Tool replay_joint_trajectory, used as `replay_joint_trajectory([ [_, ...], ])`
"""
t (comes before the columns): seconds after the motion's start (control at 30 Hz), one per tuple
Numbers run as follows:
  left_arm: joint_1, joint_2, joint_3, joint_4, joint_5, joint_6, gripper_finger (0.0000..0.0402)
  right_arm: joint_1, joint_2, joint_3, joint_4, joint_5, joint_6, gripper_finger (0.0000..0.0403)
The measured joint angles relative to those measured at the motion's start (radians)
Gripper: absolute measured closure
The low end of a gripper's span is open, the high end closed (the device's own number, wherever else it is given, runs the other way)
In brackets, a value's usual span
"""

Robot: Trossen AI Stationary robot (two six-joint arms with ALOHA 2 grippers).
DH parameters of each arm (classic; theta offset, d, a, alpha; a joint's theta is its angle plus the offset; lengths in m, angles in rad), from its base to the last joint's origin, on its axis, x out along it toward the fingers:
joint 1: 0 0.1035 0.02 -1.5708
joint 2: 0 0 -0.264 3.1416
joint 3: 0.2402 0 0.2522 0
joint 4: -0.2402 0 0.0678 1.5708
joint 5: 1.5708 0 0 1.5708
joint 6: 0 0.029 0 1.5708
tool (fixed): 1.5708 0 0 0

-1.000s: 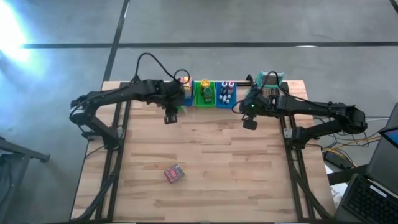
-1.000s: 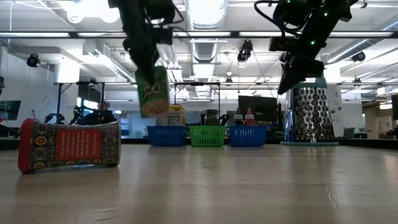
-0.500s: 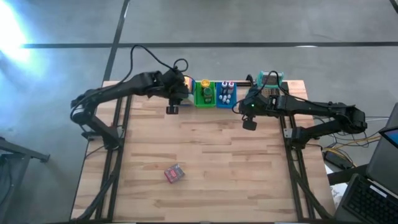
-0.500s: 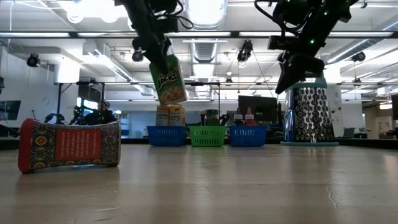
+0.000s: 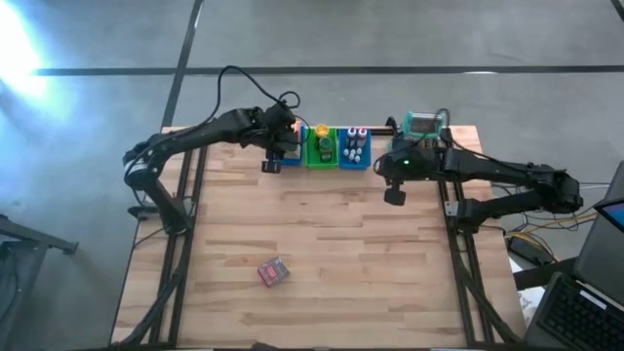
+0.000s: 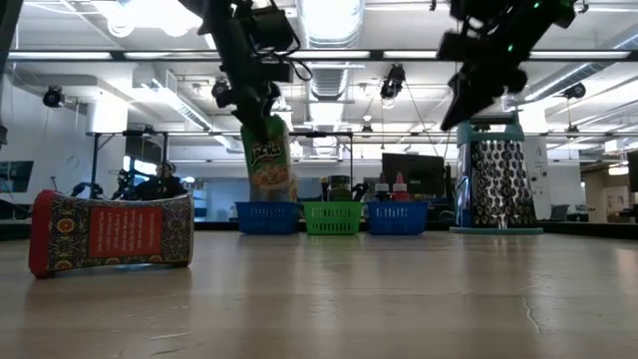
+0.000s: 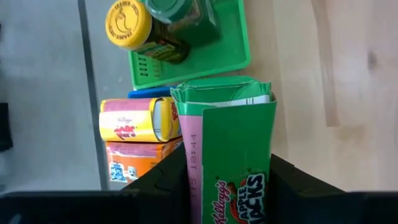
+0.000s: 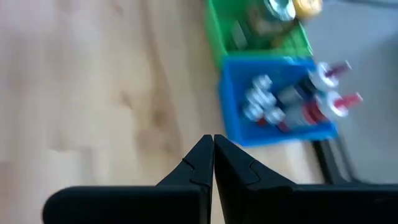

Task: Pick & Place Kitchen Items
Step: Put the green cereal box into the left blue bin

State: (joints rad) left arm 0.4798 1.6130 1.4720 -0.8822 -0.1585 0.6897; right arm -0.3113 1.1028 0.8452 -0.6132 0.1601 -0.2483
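We see the left hand (image 6: 261, 100) clamped on a green Apple Jacks box (image 7: 233, 149), hanging it upright above the leftmost blue bin (image 6: 266, 216) at the surface's (image 5: 322, 244) far edge. That bin holds a yellow-red box (image 7: 134, 119) and an orange box (image 7: 137, 163). The right hand (image 8: 213, 155) hovers, fingers pressed together, near another blue bin (image 8: 277, 102) of bottles. A red patterned packet (image 6: 110, 231) lies well apart.
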Motion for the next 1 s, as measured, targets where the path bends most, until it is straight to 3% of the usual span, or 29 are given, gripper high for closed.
replay_joint_trajectory([
  [0.13,0.013,0.026,0.006,0.0,0.0,0.022,0.0264,-0.019,-0.1,-0.001,0.04,-0.141,0.031,0.0394],
  [0.33,0.034,0.063,0.04,0.031,0.001,0.048,0.0264,-0.024,-0.214,-0.023,0.05,-0.175,0.053,0.0394],
  [0.57,0.044,0.109,0.068,0.019,0.003,0.07,0.0264,-0.023,-0.28,-0.091,0.113,-0.325,0.077,0.0394],
  [1.0,0.045,0.137,0.065,-0.023,0.01,-0.036,0.0264,-0.024,-0.289,-0.184,0.161,-0.33,0.071,0.0394],
])
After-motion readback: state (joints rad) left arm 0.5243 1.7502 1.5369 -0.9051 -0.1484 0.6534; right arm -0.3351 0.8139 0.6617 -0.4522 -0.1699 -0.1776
